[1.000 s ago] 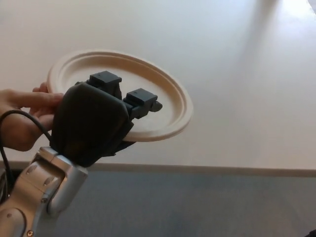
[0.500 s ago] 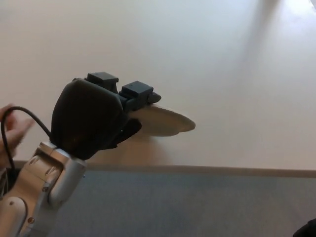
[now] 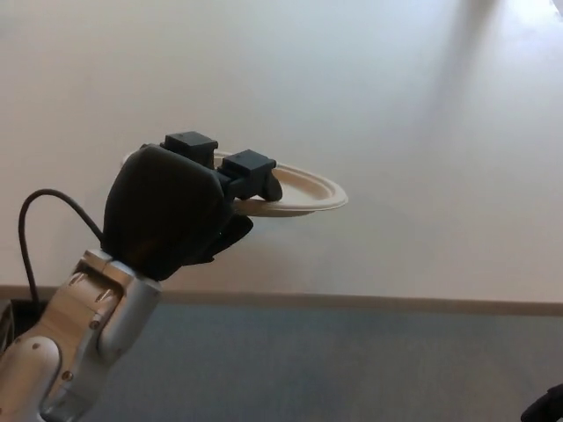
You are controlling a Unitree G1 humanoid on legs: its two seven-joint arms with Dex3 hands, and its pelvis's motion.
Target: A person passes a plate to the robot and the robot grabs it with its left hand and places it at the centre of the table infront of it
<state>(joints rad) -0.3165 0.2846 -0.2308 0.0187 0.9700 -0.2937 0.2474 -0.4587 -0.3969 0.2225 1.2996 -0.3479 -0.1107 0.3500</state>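
Note:
A beige paper plate [image 3: 303,189] hangs nearly level above the white table [image 3: 422,132], seen almost edge-on. My left hand [image 3: 180,207] is shut on its near rim, two fingers [image 3: 251,171] lying over the top and the thumb underneath. The hand covers the plate's left part. Only a dark scrap of my right hand shows at the bottom right corner.
The table's front edge [image 3: 369,303] runs across the lower part of the view, with grey floor [image 3: 352,369] below it. A black cable [image 3: 40,215] loops beside my left wrist.
The person's hand has let go of the plate and left the view at the left. My left hand now holds the plate alone, and the plate has tipped from facing the camera to nearly level.

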